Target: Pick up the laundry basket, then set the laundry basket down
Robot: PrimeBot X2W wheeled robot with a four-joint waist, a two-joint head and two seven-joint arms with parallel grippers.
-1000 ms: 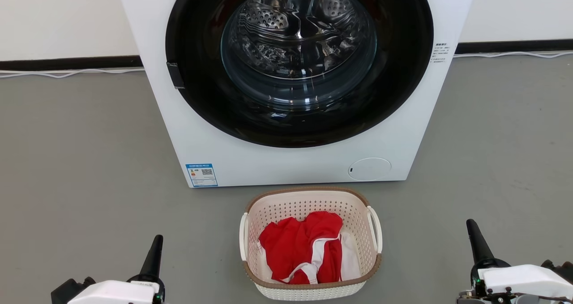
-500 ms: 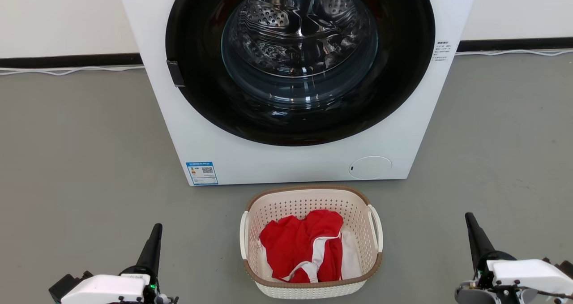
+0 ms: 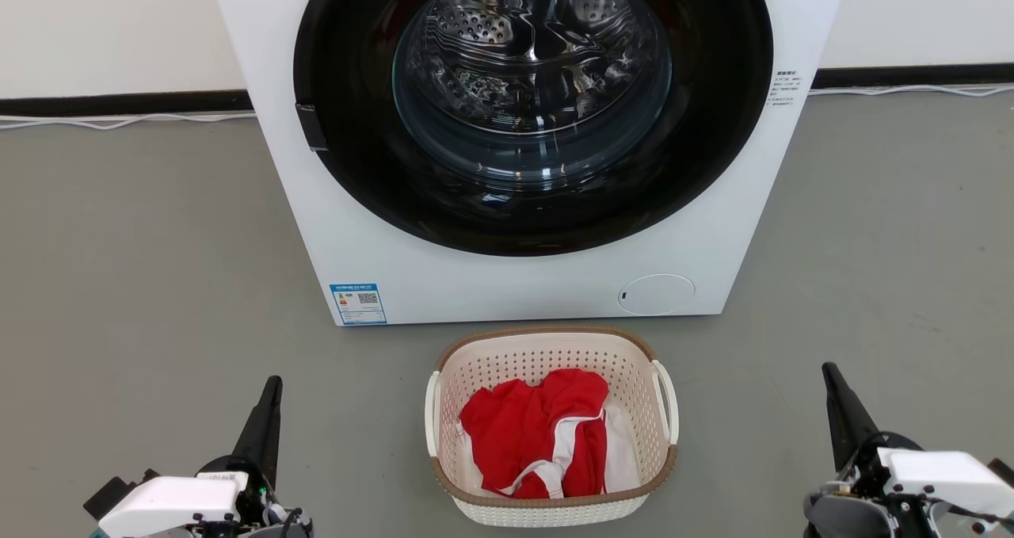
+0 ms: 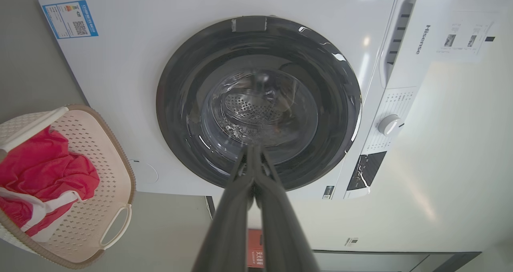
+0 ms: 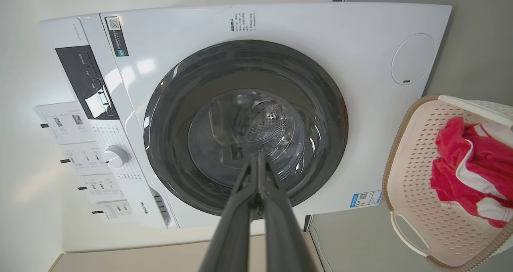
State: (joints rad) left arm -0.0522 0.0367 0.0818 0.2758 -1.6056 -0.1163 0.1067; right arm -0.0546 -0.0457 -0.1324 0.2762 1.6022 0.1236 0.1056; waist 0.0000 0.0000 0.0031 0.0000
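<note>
The laundry basket [image 3: 547, 356] stands on the grey floor just in front of the washing machine, cream-white and perforated with a brown rim and white side handles. A red and white garment [image 3: 535, 431] lies inside it. My left gripper [image 3: 272, 385] is shut and empty, well to the left of the basket. My right gripper [image 3: 829, 370] is shut and empty, well to its right. In the left wrist view the basket [image 4: 116, 152] sits at the lower left, beside my shut left gripper [image 4: 252, 148]. In the right wrist view the basket [image 5: 404, 160] sits at the right, apart from my shut right gripper [image 5: 258, 156].
The white front-loading washing machine [image 3: 697, 229] stands behind the basket with its dark round door [image 3: 531, 102] facing me. A white cable [image 3: 119, 122] runs along the wall's foot. Grey floor [image 3: 142, 284] lies on both sides of the basket.
Both grippers have crept a little forward, their tips higher in the head view. The head camera has shifted slightly. The basket stays where it stood.
</note>
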